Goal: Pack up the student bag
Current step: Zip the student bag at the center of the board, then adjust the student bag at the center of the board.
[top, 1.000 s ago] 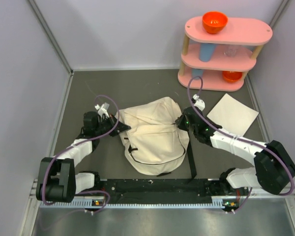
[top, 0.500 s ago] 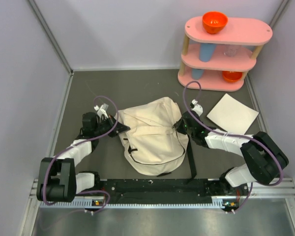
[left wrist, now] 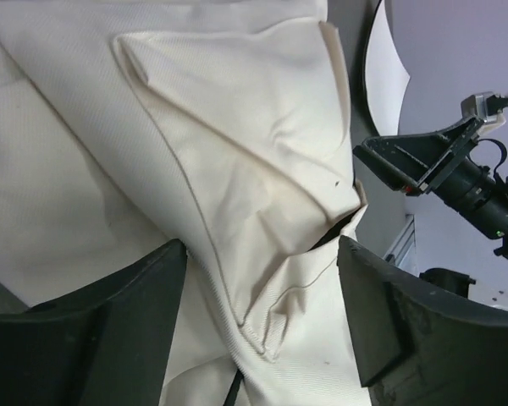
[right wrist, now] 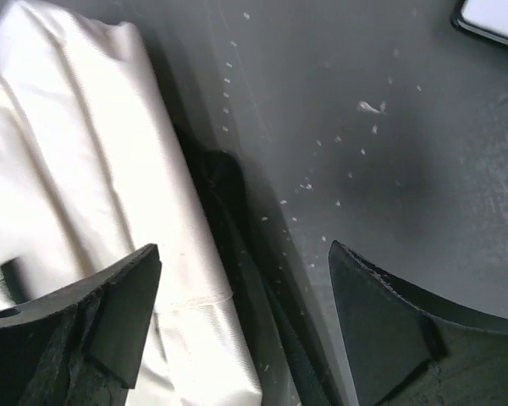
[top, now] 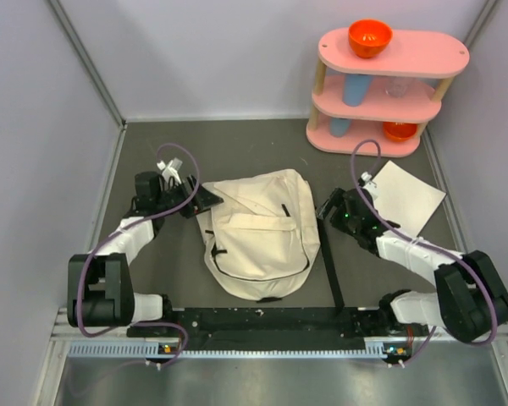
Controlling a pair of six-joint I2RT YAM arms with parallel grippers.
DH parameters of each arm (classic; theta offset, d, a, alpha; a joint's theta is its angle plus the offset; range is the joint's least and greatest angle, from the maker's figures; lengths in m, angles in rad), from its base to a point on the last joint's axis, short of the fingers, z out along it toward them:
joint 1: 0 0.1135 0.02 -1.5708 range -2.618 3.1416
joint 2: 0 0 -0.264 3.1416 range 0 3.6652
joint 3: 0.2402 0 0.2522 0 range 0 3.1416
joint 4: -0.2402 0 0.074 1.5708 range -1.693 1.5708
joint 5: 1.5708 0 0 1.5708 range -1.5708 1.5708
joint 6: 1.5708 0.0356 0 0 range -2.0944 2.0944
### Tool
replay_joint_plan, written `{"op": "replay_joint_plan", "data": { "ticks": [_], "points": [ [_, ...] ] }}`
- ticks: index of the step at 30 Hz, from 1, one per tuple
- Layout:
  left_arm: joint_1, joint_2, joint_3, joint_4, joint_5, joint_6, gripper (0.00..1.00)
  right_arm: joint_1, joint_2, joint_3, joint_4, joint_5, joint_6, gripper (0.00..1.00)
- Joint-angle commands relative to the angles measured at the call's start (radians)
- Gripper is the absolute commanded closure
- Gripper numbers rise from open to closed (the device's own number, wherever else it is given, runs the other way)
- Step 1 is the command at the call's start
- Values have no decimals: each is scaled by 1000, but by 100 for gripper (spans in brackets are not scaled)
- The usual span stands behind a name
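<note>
The cream backpack lies slumped flat at the centre of the table. The left gripper hovers at its 10 o'clock corner and the right gripper at its 2 o'clock edge, both with fingers spread and holding nothing. With no grip on the cloth, the bag's mouth looks likely to stay collapsed. The white sheet at 3 o'clock could then jam against folded fabric. The loose black strap under the right fingers could snag and drag the bag.
</note>
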Motion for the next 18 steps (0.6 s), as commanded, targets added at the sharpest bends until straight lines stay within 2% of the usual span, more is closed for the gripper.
{"op": "replay_joint_plan", "data": {
  "ticks": [1,4,8,14,18],
  "points": [
    [10,-30,82,-58,-40,75,21,-34,-95,11,-9,-147,-37,20],
    [9,-109,65,-179,-125,123,16,-32,-121,17,-30,-231,-48,19],
    [9,-222,6,-299,-255,155,14,-32,-166,14,-119,-242,-20,21],
    [9,-370,-108,-347,-301,154,10,-34,-216,-84,-61,-327,33,28],
    [9,-366,-136,-327,-297,143,9,-35,-109,-76,-23,-368,55,28]
  ]
}}
